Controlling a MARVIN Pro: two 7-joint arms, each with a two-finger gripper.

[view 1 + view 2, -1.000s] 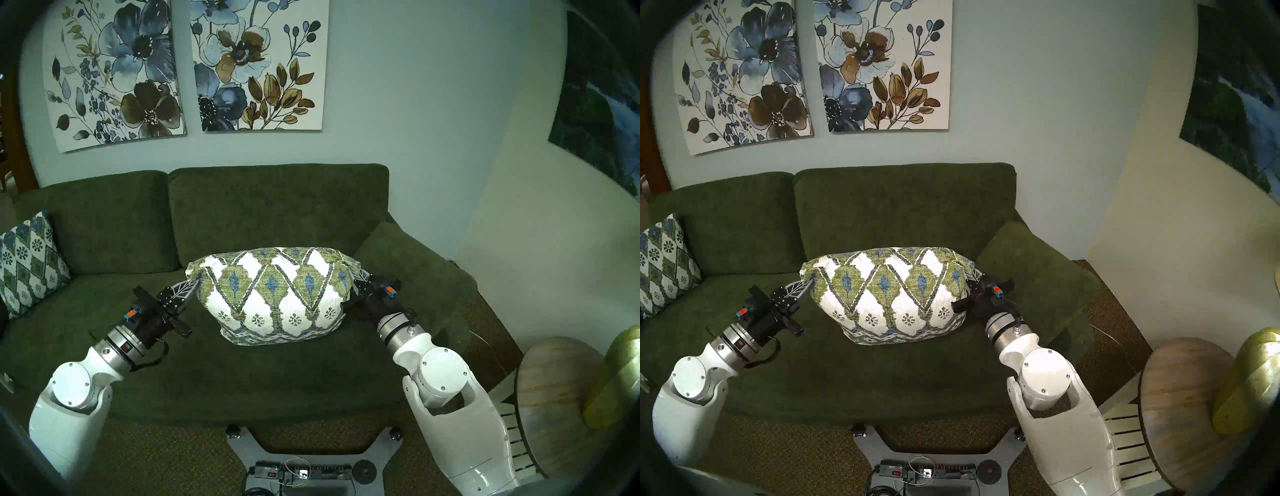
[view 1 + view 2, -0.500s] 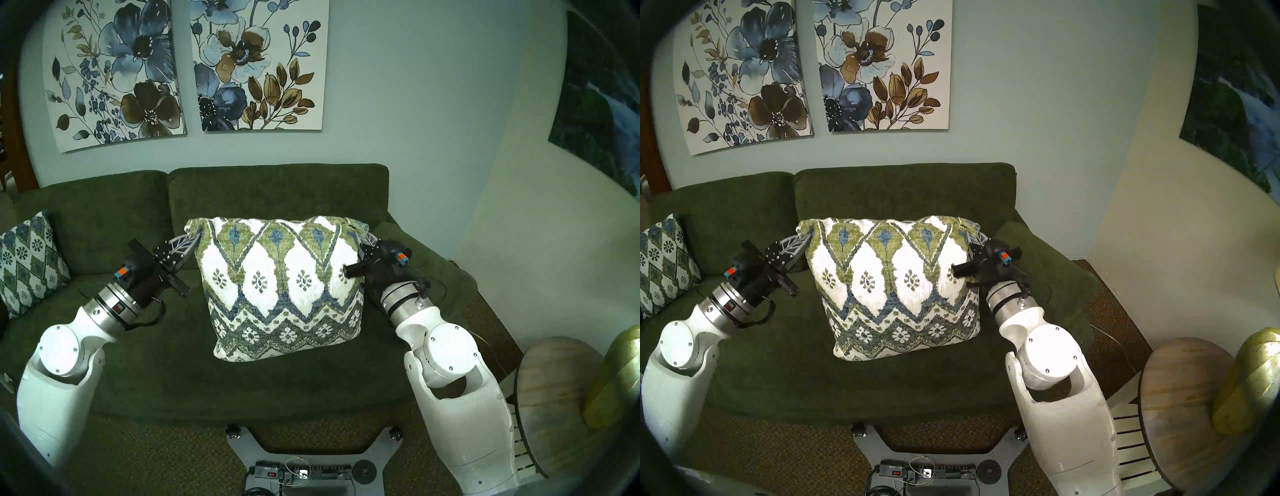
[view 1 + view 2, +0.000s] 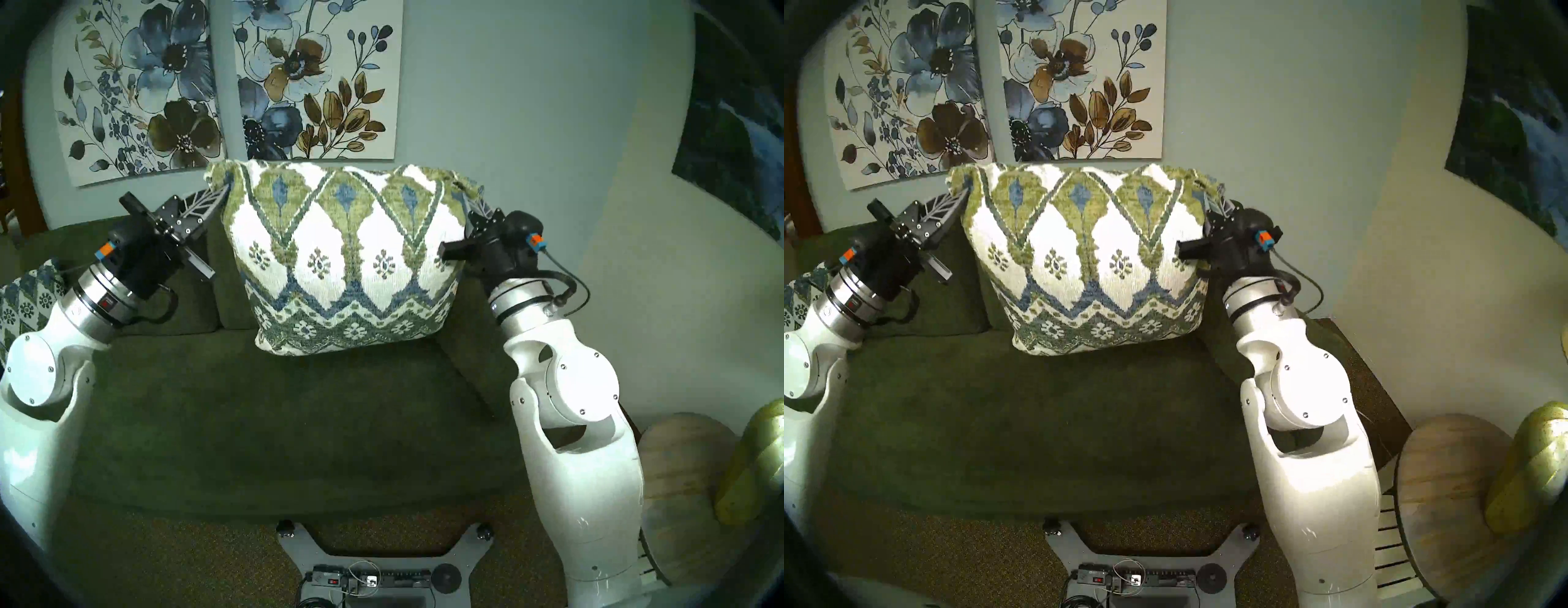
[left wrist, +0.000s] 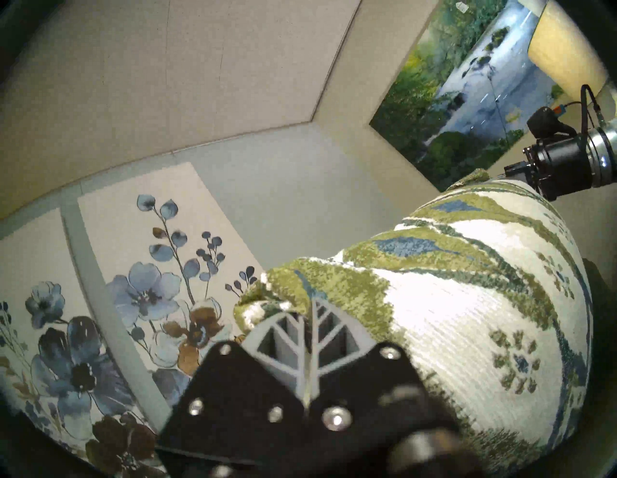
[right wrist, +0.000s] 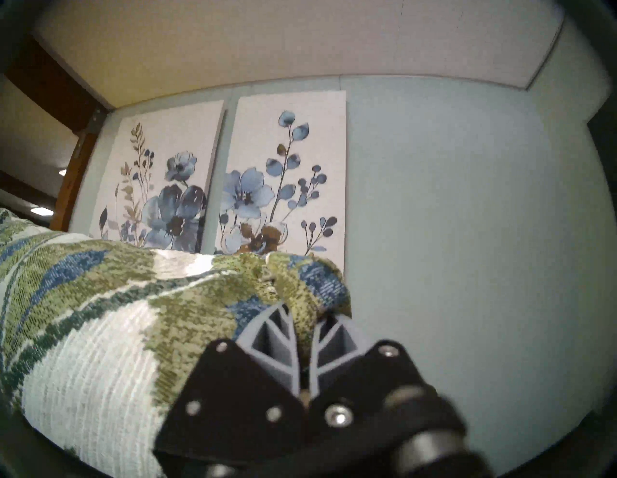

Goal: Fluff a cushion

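Plump woven cushion (image 3: 345,254) has risen off the plush sofa (image 3: 275,424); both ribbed pincers pinch its corners.

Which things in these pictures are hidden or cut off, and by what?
- Second patterned cushion: head view, mostly behind the left arm.
- Sofa backrest middle: head views, covered by the raised cushion.
- Right gripper fingertips: buried in the cushion's corner.
- Round side table: head view, cut by the dark rim.

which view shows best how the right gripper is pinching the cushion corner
The right wrist view: the right gripper is shut on a bunched corner of the cushion. Both head views show it small, half hidden by fabric; the left wrist view shows only its body.
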